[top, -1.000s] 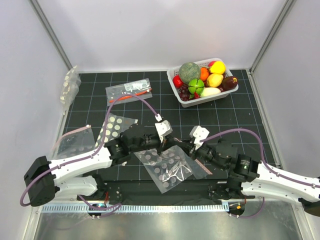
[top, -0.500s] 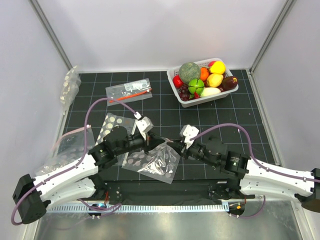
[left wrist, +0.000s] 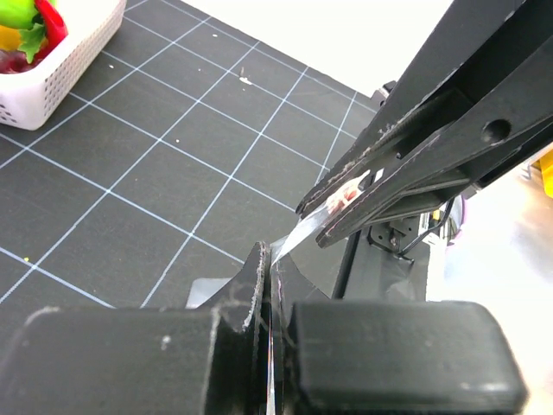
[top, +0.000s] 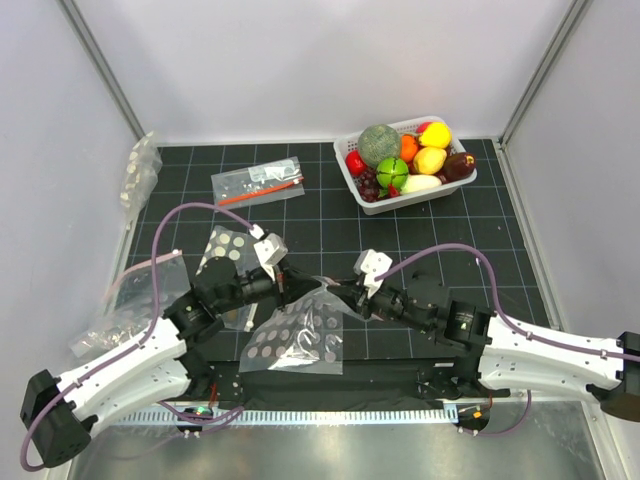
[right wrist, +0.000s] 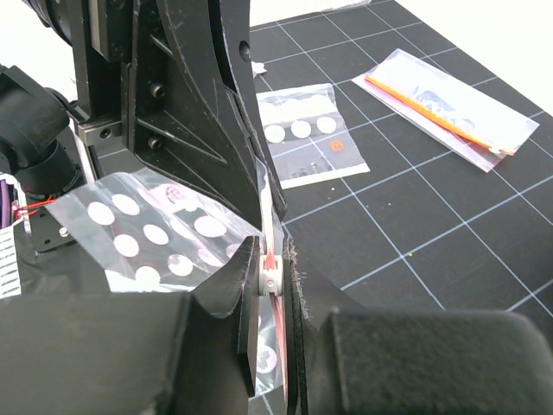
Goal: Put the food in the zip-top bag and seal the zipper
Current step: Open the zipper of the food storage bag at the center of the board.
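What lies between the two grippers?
The zip-top bag, its mouth edge stretched from left gripper to right gripper; the left wrist view shows it.

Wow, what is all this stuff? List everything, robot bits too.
zip-top bag: one, clear with white dots, held between both grippers, near middle
basket: one, white, far right
toy food: a pile, green, yellow, red, orange, in the basket
bag with an orange-red stick: one, clear, far centre-left
spare dotted bags: several, clear, left side
mat: one, black with white grid
left gripper: one, black, shut on the zip-top bag
right gripper: one, black, shut on the zip-top bag
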